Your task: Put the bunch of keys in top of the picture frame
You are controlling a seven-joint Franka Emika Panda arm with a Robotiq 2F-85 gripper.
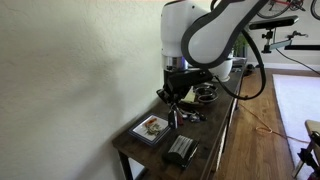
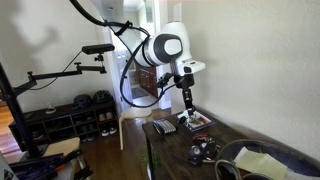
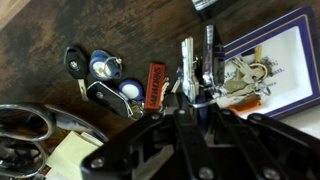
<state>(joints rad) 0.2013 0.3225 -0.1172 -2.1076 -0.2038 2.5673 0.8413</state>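
- Gripper (image 3: 199, 72) first: in the wrist view we see its fingers (image 3: 193, 111) drawn close together, apparently pinched on the ring of the bunch of keys (image 3: 245, 80).
- We see the silver keys hang beside the picture frame (image 3: 285, 45), near its edge.
- We judge the main risk to be a release this close to the edge. The bunch could slide off the rim and land on the table (image 3: 60, 25).
- Since the keys are hanging, we expect them to swing when let go, and that swing could carry them past the frame.
- A ring snagged on a fingertip would drag the bunch back off when the arm lifts. We would want the jaws fully apart before any rise.
- Pressing down too far could push the frame, which looks light and lies loose in an exterior view (image 1: 152, 128).
- A second cluster lies just beside the gripper, made up of a car key with blue tags (image 3: 105, 78) and a red tag (image 3: 155, 85). A sideways move could sweep it along.
- Scissors (image 3: 25, 125) sit well apart and look like no threat.
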